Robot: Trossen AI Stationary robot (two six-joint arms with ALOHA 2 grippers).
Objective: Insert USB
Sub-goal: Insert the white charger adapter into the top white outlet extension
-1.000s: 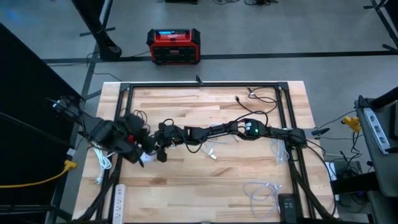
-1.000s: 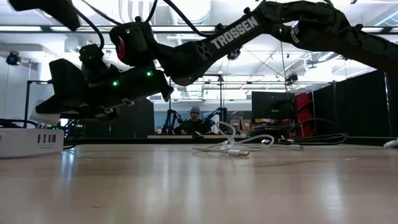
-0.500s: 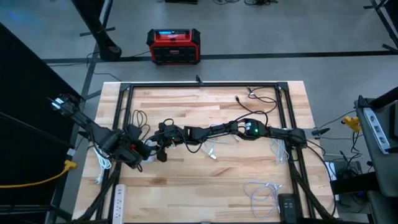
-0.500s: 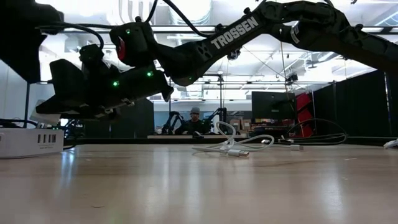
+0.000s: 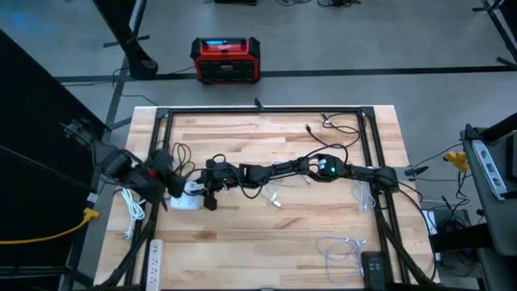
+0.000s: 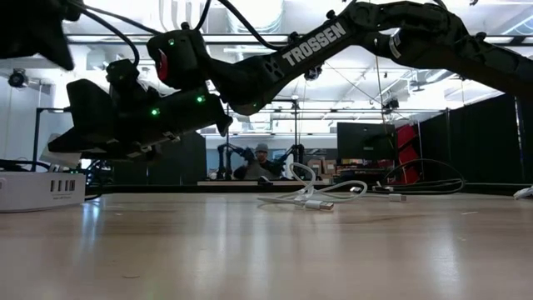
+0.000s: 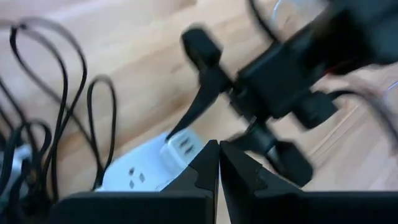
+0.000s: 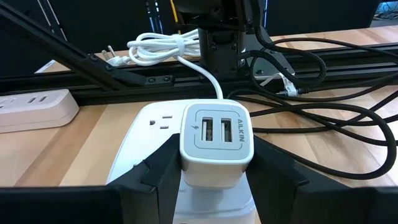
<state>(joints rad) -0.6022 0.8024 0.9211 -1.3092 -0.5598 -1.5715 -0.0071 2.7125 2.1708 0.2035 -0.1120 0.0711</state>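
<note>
Left pincer (image 5: 166, 184) is pulling back toward the tabletop's (image 5: 266, 242) left edge, now fully clenched and gripping nothing, uncovering the white power strip (image 5: 187, 200). Right pincer (image 5: 212, 183) is grasping the white USB charger block (image 8: 216, 142), fingers (image 8: 158, 169) pressing both its sides. The charger is sitting plugged in on the strip, two port slots facing the right wrist camera, their long axes upright.

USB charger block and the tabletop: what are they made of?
USB charger block: looks like white moulded plastic, smooth satin, with rounded corners and soft highlights. Tabletop: looks like wood, butcher-block style, with visible joined strips and grain under a light sheen.
</note>
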